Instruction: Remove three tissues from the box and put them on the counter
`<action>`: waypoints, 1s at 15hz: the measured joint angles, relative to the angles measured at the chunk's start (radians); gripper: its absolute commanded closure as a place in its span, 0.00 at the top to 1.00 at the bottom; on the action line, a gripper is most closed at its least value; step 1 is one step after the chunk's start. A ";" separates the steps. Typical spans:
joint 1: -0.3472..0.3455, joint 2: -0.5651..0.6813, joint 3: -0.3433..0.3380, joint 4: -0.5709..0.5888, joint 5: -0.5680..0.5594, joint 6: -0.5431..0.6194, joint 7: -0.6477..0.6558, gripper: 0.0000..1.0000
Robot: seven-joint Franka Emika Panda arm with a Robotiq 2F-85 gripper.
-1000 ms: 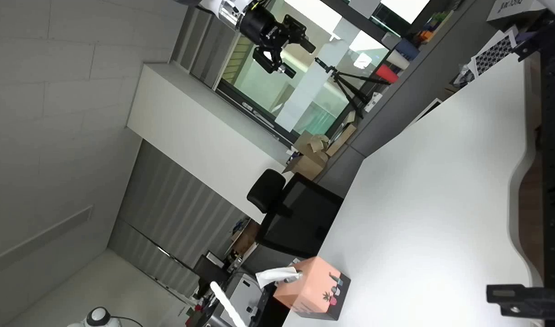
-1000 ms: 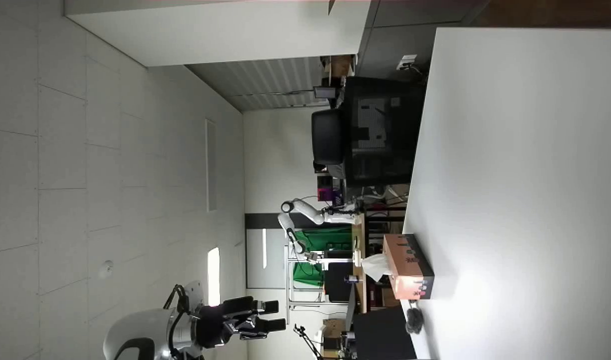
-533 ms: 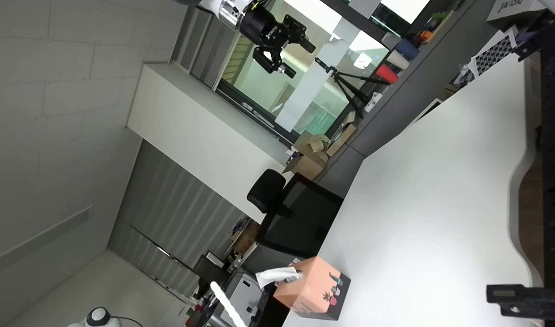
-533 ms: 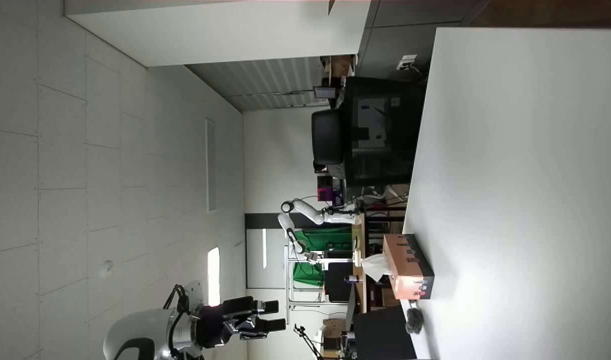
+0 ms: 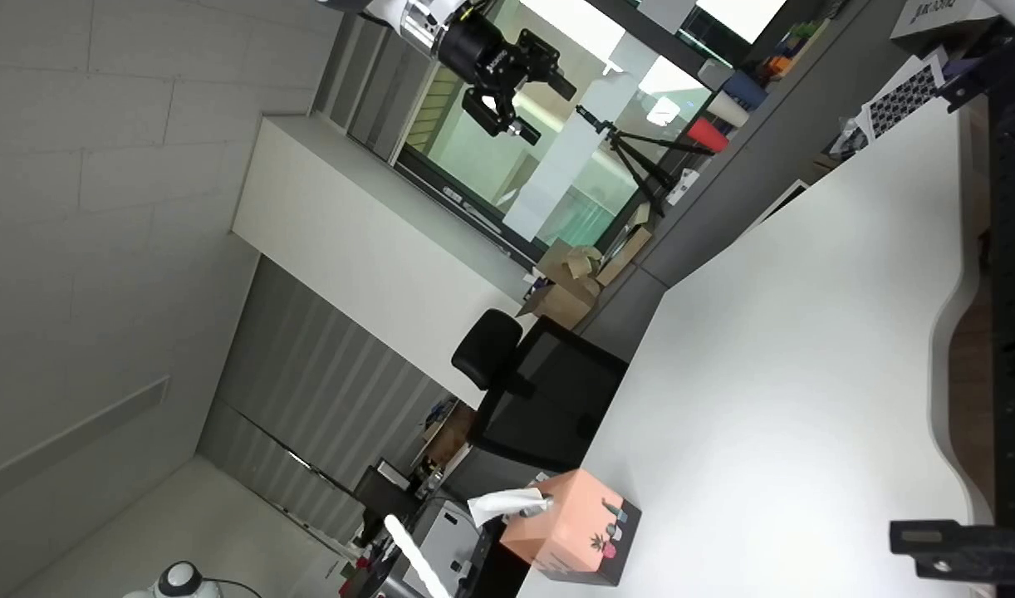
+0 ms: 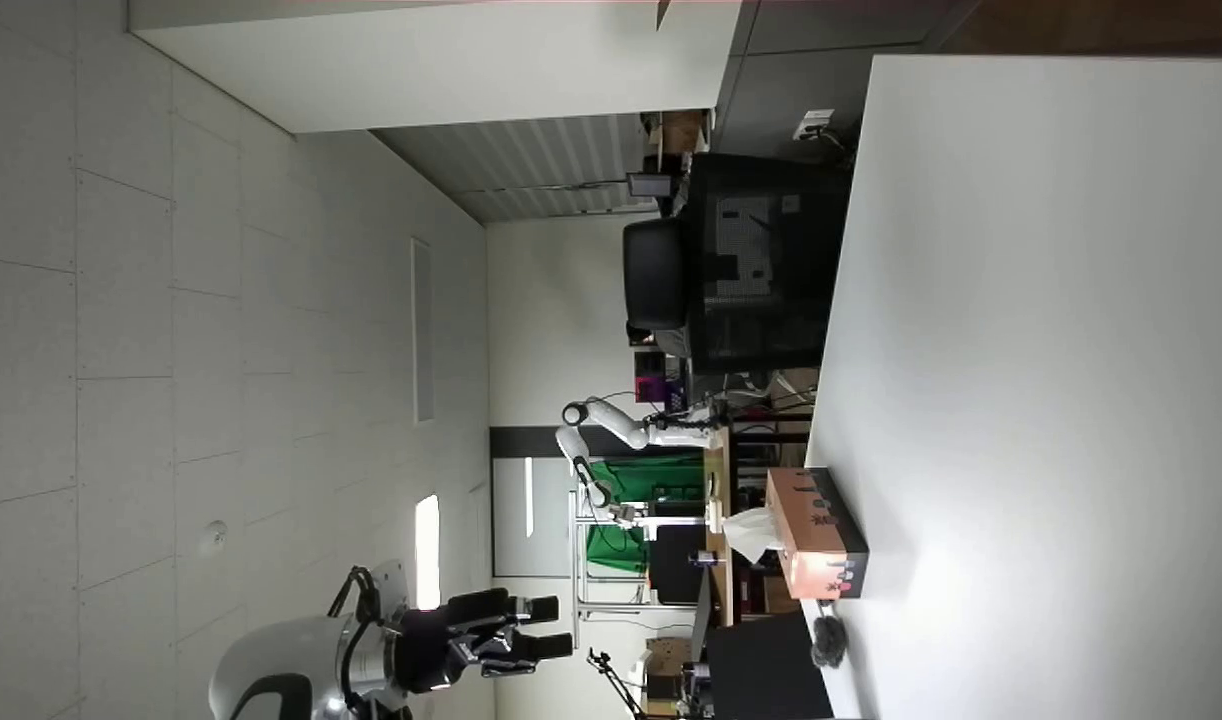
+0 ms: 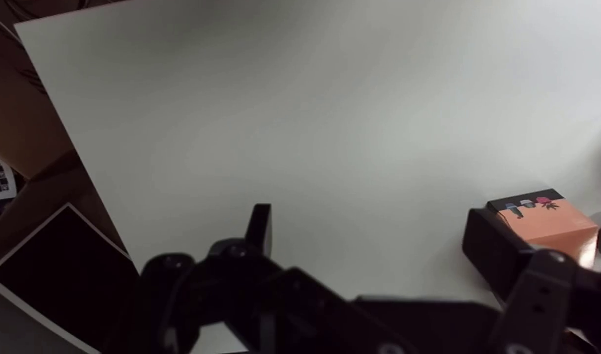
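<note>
The box [image 5: 576,519], salmon-pink with a dark base, rests on the white counter [image 5: 790,390]. A single white tissue [image 5: 506,503] sticks out of its opening; the same tissue [image 6: 752,533] shows in an exterior view, where the picture lies on its side. High above the counter and well apart from the box, my gripper [image 5: 549,109] stands open, its jaws wide apart with nothing between them. In the wrist view, bare counter lies between the fingertips, and the right finger [image 7: 492,246] partly covers the box [image 7: 546,221]. Tissues inside the box are hidden.
A black chair [image 5: 549,399] stands against the counter's edge. Close to the box lies a dark fuzzy object [image 6: 829,640], with a black panel [image 6: 771,668] beyond. A black bracket [image 5: 948,548] sits over the counter near the robot side.
My gripper has shifted only very slightly in an exterior view, staying open. Box and tissue have not moved.
</note>
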 measured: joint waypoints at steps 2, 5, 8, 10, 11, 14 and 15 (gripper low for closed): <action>0.008 0.025 0.000 0.006 0.000 0.055 -0.011 1.00; 0.034 0.112 0.006 0.041 0.001 0.157 -0.024 1.00; 0.064 0.242 0.026 0.114 0.001 0.229 -0.030 1.00; 0.083 0.329 0.043 0.179 0.001 0.247 -0.033 1.00; 0.094 0.370 0.050 0.217 0.003 0.247 -0.035 1.00; 0.099 0.403 0.053 0.233 0.003 0.248 -0.035 1.00; 0.097 0.397 0.051 0.230 0.003 0.248 -0.035 1.00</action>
